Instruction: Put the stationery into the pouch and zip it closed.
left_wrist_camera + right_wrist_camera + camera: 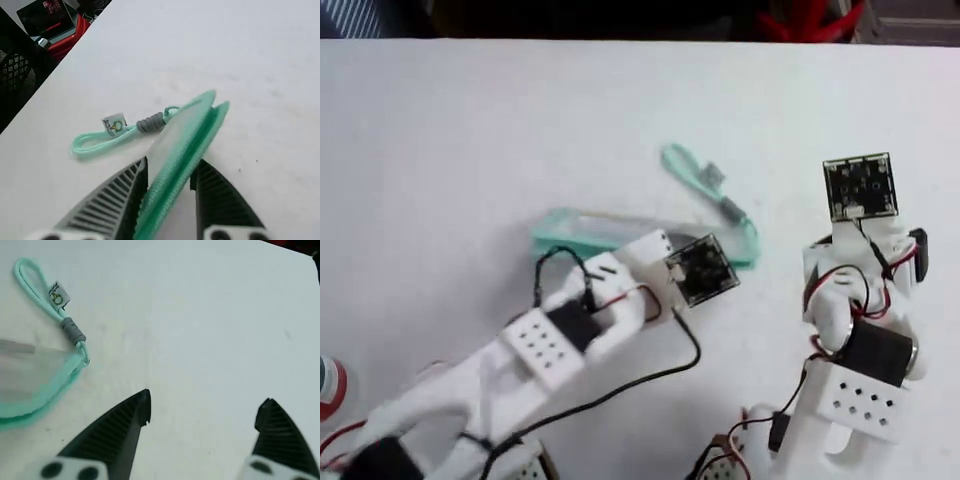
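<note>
A mint-green pouch [590, 232] with a clear side lies in the middle of the table, its loop strap [695, 178] stretched toward the back. My left gripper [170, 175] is shut on the pouch [182, 145], one black finger on each side of its edge. The strap [107, 135] with its small tag lies beyond the pouch's corner. My right gripper [202, 412] hovers open over bare table beside the pouch's strap end [35, 375]; nothing sits between its fingers. In the high view the right arm [855, 300] stands right of the pouch.
The white table [470, 130] has free room at the back and left. A red-and-white object [330, 385] sits at the left edge. Dark and red things [50, 30] lie past the table's far edge.
</note>
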Robot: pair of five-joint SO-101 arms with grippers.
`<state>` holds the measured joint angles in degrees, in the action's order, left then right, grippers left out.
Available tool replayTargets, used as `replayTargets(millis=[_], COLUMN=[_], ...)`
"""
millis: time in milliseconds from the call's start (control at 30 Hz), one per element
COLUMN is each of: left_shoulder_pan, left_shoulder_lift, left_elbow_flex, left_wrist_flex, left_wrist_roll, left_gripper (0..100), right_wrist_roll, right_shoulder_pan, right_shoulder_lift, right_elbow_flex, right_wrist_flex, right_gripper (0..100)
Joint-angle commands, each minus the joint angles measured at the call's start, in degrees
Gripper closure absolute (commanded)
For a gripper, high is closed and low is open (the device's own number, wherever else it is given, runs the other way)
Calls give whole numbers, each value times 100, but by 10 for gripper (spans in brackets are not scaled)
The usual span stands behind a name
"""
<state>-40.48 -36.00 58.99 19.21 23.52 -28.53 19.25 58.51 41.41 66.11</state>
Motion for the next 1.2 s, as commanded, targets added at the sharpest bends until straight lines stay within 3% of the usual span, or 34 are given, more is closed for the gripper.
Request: replayTargets(millis=[0, 100, 233, 467, 633, 733, 867, 1033, 1167], left_shoulder_pan=[-303, -242, 497, 1499, 2211, 2853, 3890, 4198, 4215], left_shoulder_lift=[-1174, -1780, -1516, -127, -13, 48, 48, 48, -4], left_elbow_flex=[-70, -193, -976, -2321, -2831, -2901, -2602, -1785, -1319], left_wrist_flex=[985, 1354, 1380, 1090, 2409, 3297, 3956, 4378, 4255], left_wrist_roll=[-114, -677, -237, -607, -800, -791, -167, 1073, 774], left_gripper=[782, 714, 738, 807, 812, 812, 851, 980, 966], right_wrist_roll=[-44, -44, -44, -44, -721, -1073, -1380, -1284, -571], right_shoulder_pan=[-22, -31, -13, -4, -435, -752, -963, -1130, -1763], right_shoulder_lift=[66, 66, 75, 75, 75, 13, 4, 4, -330], right_elbow_flex=[-105, -141, -141, -132, -88, 141, 853, 1319, 853], right_wrist_flex=[127, 295, 418, 611, 1305, 1473, 1015, 620, 769], right_gripper=[672, 672, 672, 672, 678, 764, 981, 935, 872])
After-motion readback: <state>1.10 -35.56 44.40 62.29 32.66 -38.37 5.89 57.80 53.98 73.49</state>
